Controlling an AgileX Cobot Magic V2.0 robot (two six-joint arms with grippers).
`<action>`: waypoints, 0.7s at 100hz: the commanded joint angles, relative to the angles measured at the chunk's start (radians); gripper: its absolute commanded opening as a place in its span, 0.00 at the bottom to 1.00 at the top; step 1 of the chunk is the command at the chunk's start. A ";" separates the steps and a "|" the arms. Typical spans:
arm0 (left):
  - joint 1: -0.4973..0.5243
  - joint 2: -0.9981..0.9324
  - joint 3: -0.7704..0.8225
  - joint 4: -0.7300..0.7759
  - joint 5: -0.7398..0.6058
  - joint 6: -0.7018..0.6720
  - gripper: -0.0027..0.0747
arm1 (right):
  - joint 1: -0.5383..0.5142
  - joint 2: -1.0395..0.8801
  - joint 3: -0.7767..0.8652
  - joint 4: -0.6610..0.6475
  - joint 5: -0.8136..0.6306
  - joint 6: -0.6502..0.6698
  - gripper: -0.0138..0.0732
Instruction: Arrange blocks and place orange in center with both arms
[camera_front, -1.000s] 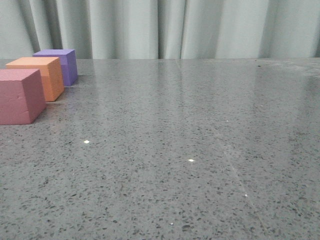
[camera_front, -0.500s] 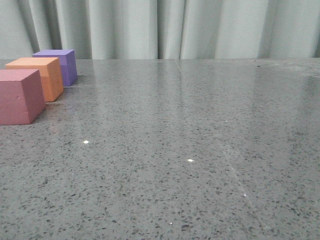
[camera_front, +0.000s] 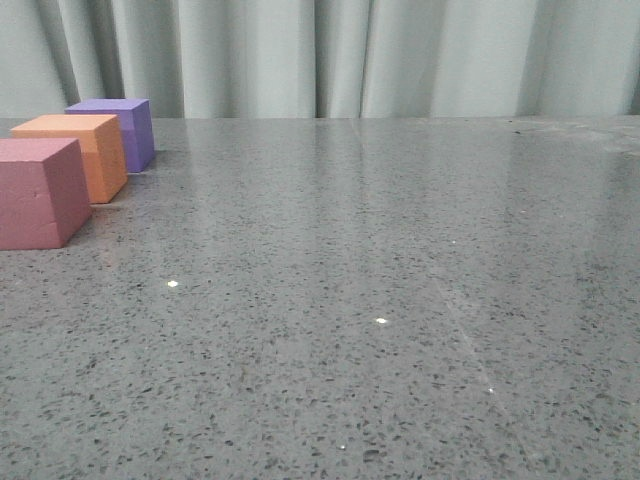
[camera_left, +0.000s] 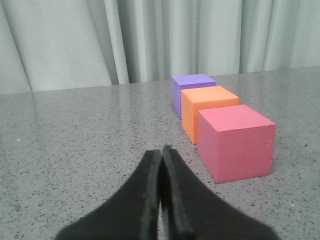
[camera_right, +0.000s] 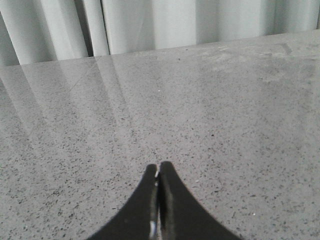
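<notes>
Three foam cubes stand in a row at the table's far left in the front view: a pink-red cube (camera_front: 38, 193) nearest, the orange cube (camera_front: 78, 153) in the middle, a purple cube (camera_front: 120, 130) farthest. They touch or nearly touch. In the left wrist view the same row shows: pink-red (camera_left: 236, 142), orange (camera_left: 205, 111), purple (camera_left: 190, 90). My left gripper (camera_left: 161, 152) is shut and empty, low over the table beside the pink-red cube. My right gripper (camera_right: 158, 168) is shut and empty over bare table. Neither gripper shows in the front view.
The speckled grey stone table (camera_front: 380, 260) stretches wide to the right of the cubes. A pale curtain (camera_front: 330, 55) hangs behind the table's far edge.
</notes>
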 joint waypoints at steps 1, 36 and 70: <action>0.005 -0.032 0.056 -0.005 -0.088 -0.009 0.01 | -0.007 -0.024 -0.028 -0.032 -0.094 -0.016 0.08; 0.005 -0.032 0.056 -0.005 -0.088 -0.009 0.01 | -0.007 -0.024 -0.001 -0.059 -0.156 -0.016 0.08; 0.005 -0.032 0.056 -0.005 -0.088 -0.009 0.01 | -0.007 -0.024 -0.001 -0.070 -0.155 -0.016 0.08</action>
